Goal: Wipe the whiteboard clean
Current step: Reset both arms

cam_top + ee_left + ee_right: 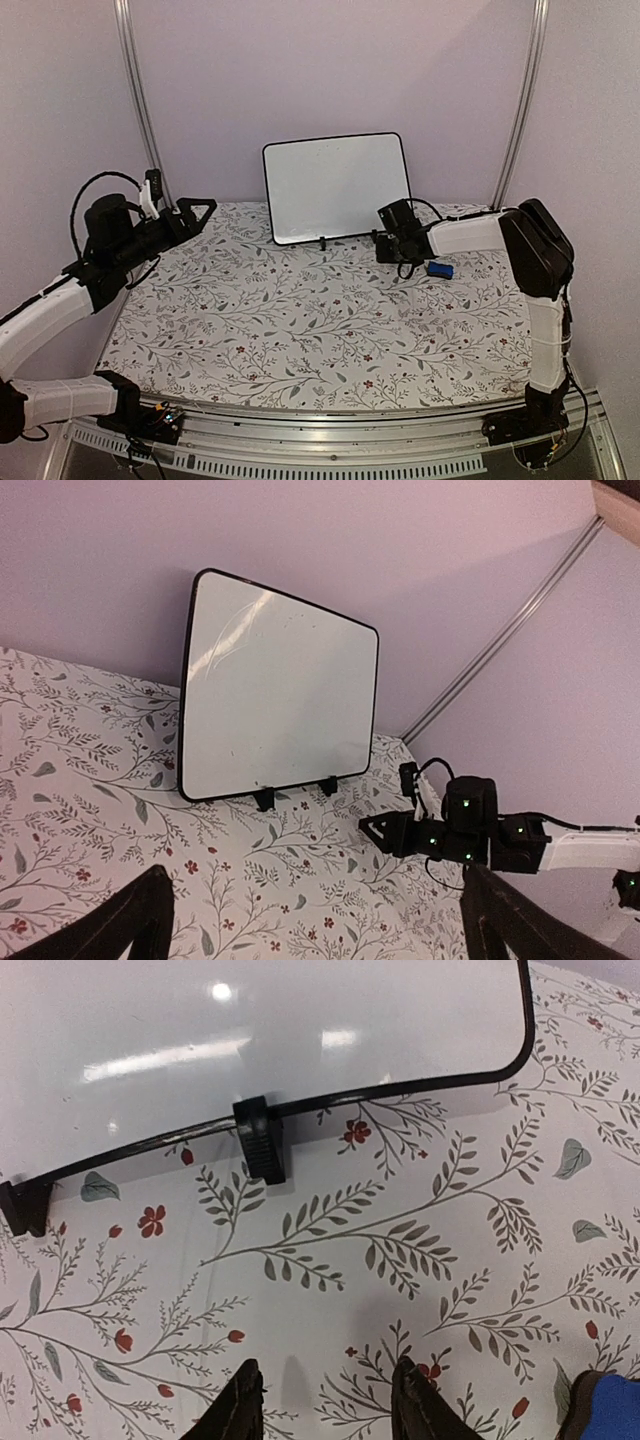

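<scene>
From above, the whiteboard (337, 188) stands propped at the middle of the far edge of the surface (300, 310). The right hand (383, 238) is near its lower right corner, with an eraser (438, 269) beside it. The left hand (195, 212) is by the far left corner.

Left wrist: the fingers (140, 920) are spread wide and hold nothing.

Right wrist: the fingers (238, 1410) are partly open and hold nothing, with the whiteboard's lower edge ahead.
</scene>
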Available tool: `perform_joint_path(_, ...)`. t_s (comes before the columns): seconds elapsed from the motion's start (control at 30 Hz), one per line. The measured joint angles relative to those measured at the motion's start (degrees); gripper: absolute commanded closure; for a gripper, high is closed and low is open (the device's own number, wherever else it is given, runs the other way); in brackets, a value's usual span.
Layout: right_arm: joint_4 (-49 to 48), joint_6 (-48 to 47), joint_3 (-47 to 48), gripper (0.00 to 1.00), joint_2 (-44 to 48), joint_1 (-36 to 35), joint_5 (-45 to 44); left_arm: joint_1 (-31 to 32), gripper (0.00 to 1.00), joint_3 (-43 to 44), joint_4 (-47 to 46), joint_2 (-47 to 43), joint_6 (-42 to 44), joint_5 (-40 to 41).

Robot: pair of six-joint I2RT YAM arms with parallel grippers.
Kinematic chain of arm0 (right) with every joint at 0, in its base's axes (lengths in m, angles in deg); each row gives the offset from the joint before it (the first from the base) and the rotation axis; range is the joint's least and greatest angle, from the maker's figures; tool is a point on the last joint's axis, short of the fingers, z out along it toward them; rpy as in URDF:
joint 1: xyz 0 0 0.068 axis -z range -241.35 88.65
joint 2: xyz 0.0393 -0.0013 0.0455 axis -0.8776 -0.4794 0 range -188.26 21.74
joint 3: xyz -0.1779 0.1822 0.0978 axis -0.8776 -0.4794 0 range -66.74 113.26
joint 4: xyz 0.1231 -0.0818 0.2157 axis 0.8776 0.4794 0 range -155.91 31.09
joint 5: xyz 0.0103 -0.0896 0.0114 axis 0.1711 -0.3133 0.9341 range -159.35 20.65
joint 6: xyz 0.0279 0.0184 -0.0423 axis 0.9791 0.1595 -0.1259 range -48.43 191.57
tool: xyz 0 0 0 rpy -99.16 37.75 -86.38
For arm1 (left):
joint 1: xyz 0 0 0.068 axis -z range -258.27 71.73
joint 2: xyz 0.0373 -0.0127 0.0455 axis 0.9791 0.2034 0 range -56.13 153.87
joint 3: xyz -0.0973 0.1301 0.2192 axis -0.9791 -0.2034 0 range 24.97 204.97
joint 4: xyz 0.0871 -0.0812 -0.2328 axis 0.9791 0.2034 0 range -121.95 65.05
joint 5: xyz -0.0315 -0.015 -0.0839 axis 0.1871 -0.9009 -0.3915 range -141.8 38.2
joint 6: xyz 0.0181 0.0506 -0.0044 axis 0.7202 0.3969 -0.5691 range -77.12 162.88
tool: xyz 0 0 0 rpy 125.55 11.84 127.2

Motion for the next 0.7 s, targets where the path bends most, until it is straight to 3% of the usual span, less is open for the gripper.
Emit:
perform_joint_path(0.27, -1.7, -3.2, 0.5, 0.56, 4.0, -0.2, 1.1, -0.1, 0.0, -0.1, -0.1, 0.6, -0.1, -0.4)
perform_joint_path(0.3, -1.6, -3.4, 0.5, 0.43, 4.1, -0.2, 1.4, -0.1, 0.0, -0.1, -0.1, 0.6, -0.1, -0.4)
perform_joint_path(0.33, -1.8, -3.7, -0.3, 0.09, 4.7, -0.3, 1.8, -0.1, 0.0, -0.1, 0.0, 0.6, 0.0, -0.4)
perform_joint_path(0.37, -2.1, -3.7, -1.5, 0.02, 5.6, -0.5, 2.1, -0.1, 0.0, -0.1, 0.3, 0.6, 0.1, -0.2)
perform_joint_path(0.7, 1.3, -10.0, -20.3, 0.01, 33.7, -4.8, 5.2, 0.4, 0.0, 9.9, 15.5, 4.0, 0.5, 4.2)
